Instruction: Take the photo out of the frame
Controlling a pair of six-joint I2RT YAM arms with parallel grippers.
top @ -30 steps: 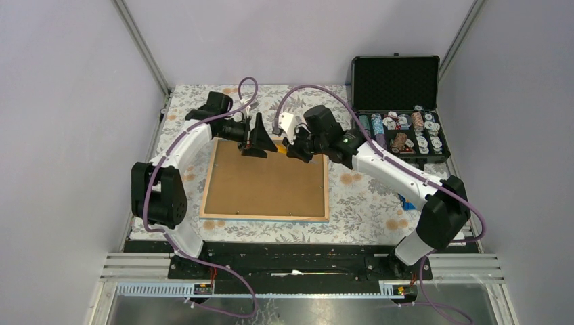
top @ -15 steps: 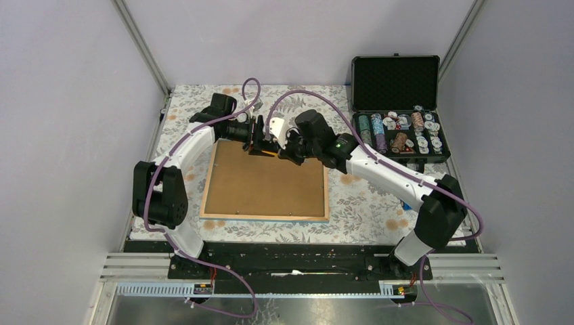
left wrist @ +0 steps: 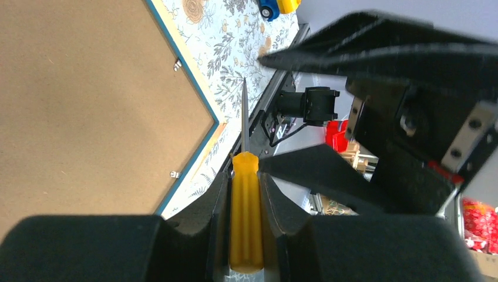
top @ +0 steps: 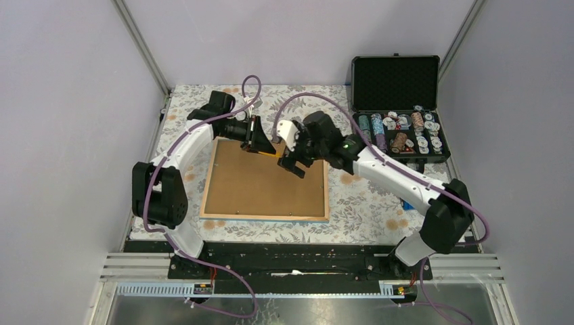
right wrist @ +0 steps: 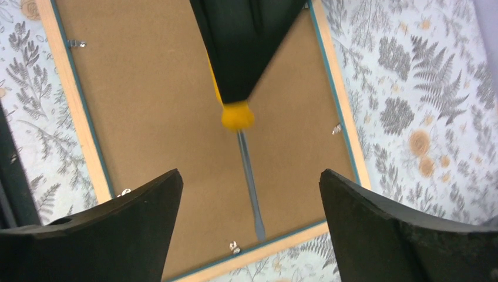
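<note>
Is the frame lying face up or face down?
Face down. The frame lies flat with its brown back panel up, and clips show along its rim.

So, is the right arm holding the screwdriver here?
No, the yellow-handled screwdriver is clamped in the left jaws, while the right jaws stand wide open.
</note>
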